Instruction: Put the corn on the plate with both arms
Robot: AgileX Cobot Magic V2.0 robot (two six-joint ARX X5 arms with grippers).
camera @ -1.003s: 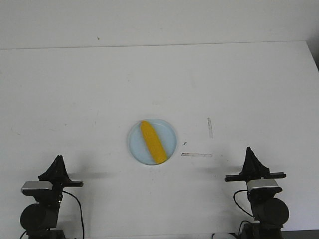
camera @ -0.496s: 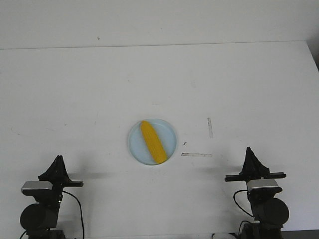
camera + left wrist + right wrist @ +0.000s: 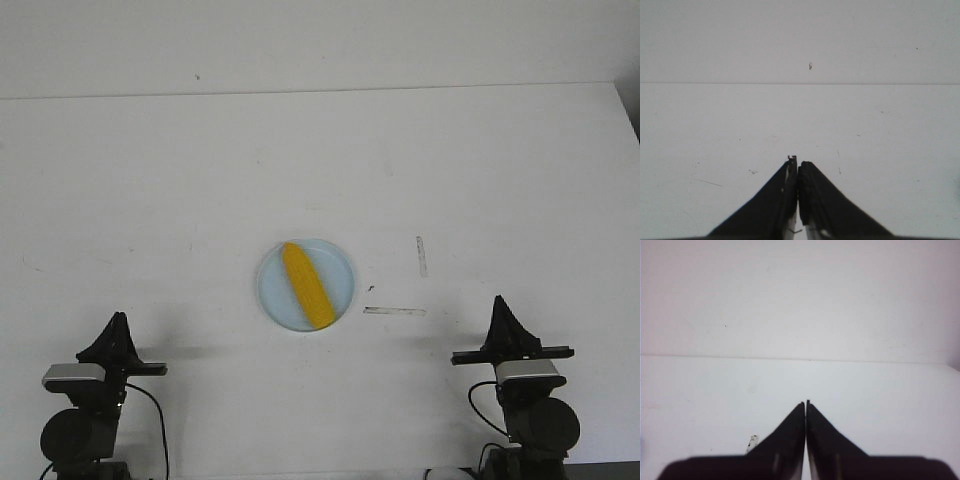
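Note:
The yellow corn [image 3: 306, 285] lies diagonally on the pale light-blue plate [image 3: 340, 268] in the middle of the white table, tapered end pointing away and left. My left gripper [image 3: 117, 322] is pulled back at the near left, shut and empty, far from the plate. My right gripper [image 3: 500, 304] is pulled back at the near right, shut and empty. In the left wrist view the gripper [image 3: 798, 164] shows closed jaws over bare table. In the right wrist view the gripper [image 3: 806, 403] shows closed jaws too. Neither wrist view shows the corn, and each shows only a sliver of the plate at its edge.
Two short strips of clear tape [image 3: 394, 311] [image 3: 421, 256] lie on the table right of the plate; one also shows in the right wrist view [image 3: 753, 442]. The table's far edge [image 3: 320, 92] meets a white wall.

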